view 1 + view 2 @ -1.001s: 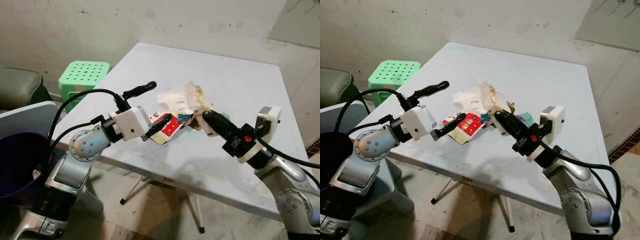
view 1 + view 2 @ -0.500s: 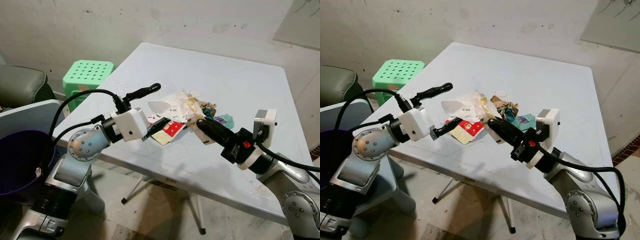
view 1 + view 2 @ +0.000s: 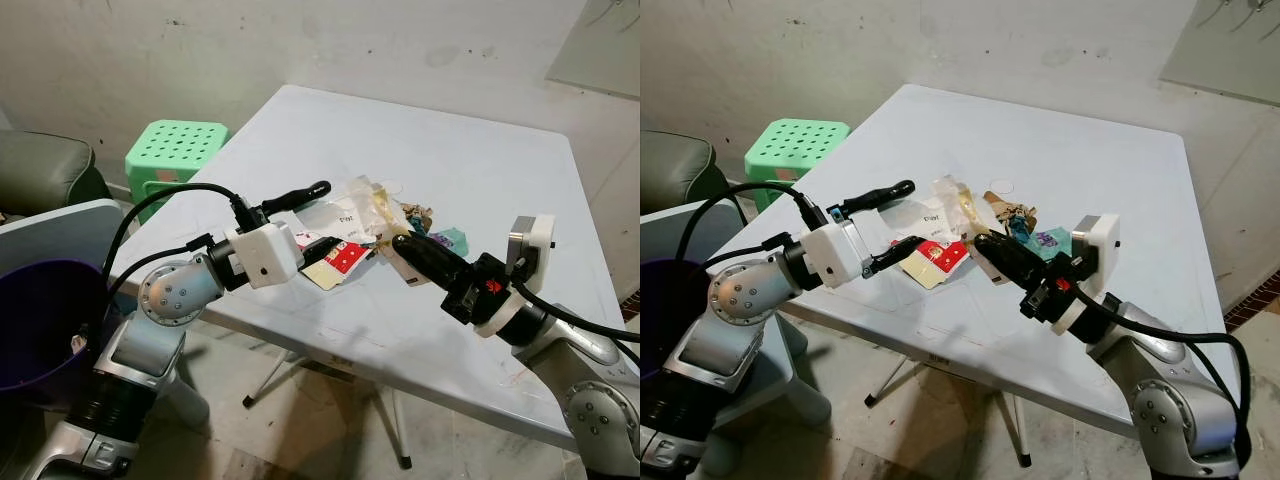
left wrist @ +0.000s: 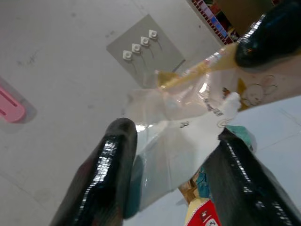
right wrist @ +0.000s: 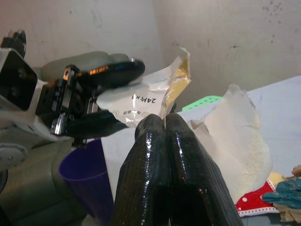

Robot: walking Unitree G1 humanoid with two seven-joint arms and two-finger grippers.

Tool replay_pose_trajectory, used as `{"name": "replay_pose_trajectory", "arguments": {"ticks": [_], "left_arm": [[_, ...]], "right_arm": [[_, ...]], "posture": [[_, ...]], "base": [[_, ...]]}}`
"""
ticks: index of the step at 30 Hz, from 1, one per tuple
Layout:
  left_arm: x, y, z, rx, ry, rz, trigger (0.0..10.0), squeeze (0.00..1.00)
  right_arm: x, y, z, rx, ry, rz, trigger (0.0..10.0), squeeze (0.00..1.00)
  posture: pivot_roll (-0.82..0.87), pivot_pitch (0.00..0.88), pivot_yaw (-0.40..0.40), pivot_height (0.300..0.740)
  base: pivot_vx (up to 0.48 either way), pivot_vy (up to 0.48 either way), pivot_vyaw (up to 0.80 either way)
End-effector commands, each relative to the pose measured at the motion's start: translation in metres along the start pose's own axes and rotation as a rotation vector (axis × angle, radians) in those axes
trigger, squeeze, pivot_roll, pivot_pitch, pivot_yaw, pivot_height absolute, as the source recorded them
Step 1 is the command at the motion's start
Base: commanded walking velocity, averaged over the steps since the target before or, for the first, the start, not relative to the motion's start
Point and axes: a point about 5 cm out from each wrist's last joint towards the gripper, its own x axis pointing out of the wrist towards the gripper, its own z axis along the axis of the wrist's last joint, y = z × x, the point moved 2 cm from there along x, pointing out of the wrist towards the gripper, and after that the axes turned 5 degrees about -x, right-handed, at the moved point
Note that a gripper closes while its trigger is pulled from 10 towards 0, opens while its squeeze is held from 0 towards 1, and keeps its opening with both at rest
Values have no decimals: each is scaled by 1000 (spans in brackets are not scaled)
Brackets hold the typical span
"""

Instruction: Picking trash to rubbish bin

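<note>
The right gripper point(image 3: 400, 243) has its fingers pressed together on the clear plastic wrapper point(image 3: 345, 212), holding it well above the white table point(image 3: 470, 160); the wrapper stretches left from its tips. The left gripper point(image 3: 318, 220) is spread wide around the wrapper's left end; more trash point(image 3: 340, 262) lies on the table beneath, and the purple bin point(image 3: 40, 320) stands at the far left.

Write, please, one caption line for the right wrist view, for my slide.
Right gripper shut on a clear plastic wrapper, passing it between the open fingers of the left gripper.
</note>
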Motion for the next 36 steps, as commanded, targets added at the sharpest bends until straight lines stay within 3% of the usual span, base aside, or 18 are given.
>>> {"name": "replay_pose_trajectory", "arguments": {"ticks": [1,28,29,30,36], "left_arm": [[1,-4,2,2,-10,-23,0,0],[0,-7,3,-9,-16,-31,0,0],[0,-7,3,-9,-16,-31,0,0],[0,-7,3,-9,-16,-31,0,0],[0,-6,3,-9,-19,-27,0,0]], "right_arm": [[1,-1,6,-3,-21,0,10000,0],[-3,9,10,101,-23,95,10000,0],[-4,10,10,113,-25,111,10000,43],[-4,12,11,113,-29,134,10000,1000],[-7,18,13,130,-38,185,10000,1000]], "posture": [[-5,70,-32,740],[-3,66,-33,740],[-2,65,-34,740],[-2,65,-34,740],[-2,63,-34,740]], "base": [[0,0,0],[0,0,0],[0,0,0],[0,0,0],[0,0,0]]}}
